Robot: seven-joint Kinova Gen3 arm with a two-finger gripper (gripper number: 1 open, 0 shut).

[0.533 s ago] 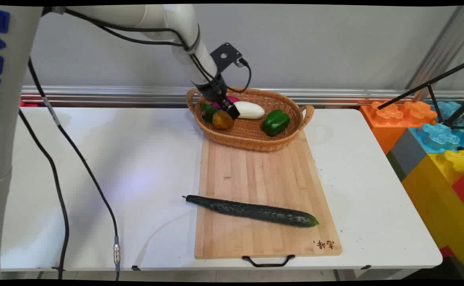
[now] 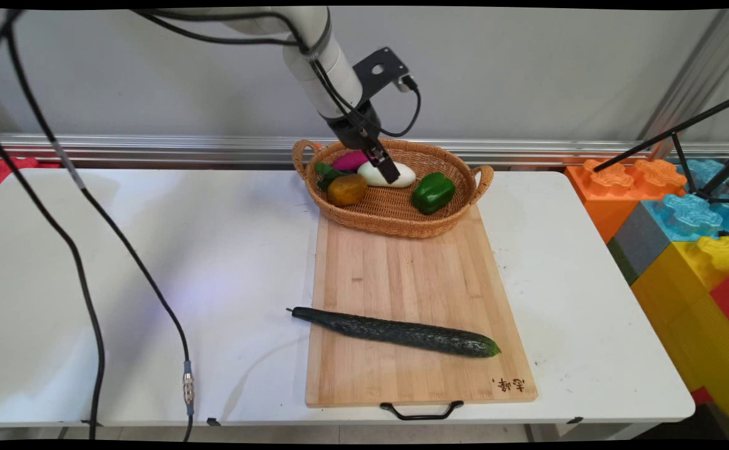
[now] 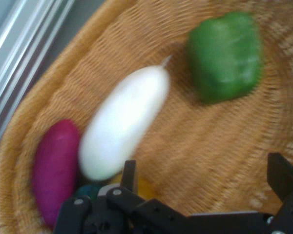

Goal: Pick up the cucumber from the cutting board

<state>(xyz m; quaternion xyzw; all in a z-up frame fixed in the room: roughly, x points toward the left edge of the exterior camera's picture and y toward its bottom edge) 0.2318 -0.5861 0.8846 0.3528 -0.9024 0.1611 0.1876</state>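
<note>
**Arm reaching down, hand open**

Your arm comes in from the upper left and slopes down to the right, wrist tilted. Your hand hangs with its two fingers spread wide, gripping nothing.

A rough woven wicker basket holds a smooth white eggplant and glossy green pepper, on a matt pale wooden cutting board bearing a bumpy dark cucumber.
</note>
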